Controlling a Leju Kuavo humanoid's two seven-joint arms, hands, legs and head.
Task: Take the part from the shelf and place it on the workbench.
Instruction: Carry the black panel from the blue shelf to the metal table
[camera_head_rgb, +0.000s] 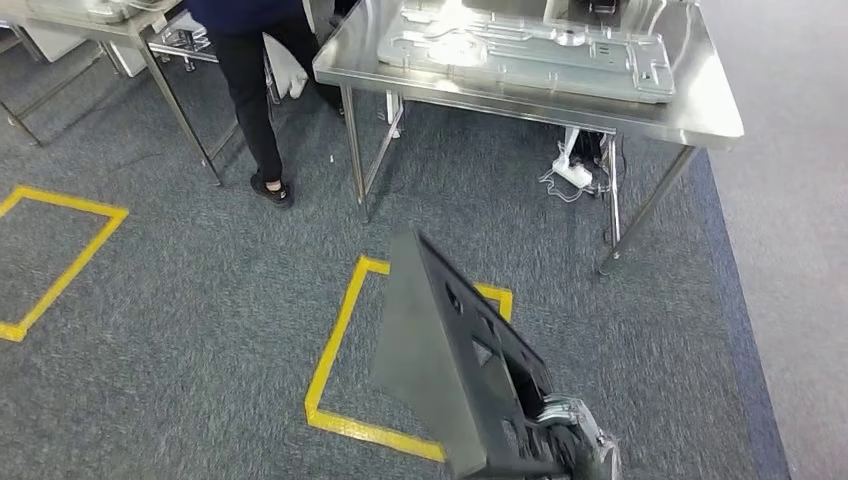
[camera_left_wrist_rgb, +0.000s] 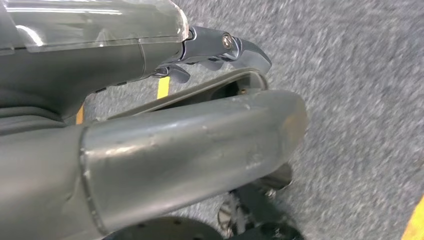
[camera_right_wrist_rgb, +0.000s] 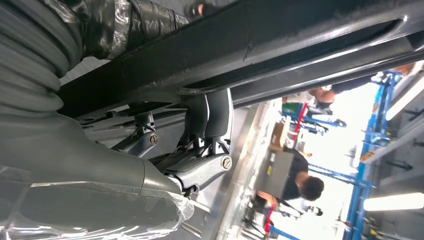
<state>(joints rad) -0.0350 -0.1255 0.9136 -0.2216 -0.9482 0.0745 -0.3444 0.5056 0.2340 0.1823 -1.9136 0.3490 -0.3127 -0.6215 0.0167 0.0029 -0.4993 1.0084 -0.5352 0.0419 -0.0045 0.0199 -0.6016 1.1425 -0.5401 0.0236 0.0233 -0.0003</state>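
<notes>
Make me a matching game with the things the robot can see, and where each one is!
Things:
1. dark part
2. silver plate
3. white power strip
4. person

Places:
A. on the carpet under the steel workbench
B. standing between the two tables
C. held up by the right hand, over the yellow tape square
D. lying flat on top of the workbench

Pairs: 1-C, 2-D, 3-A, 4-B
</notes>
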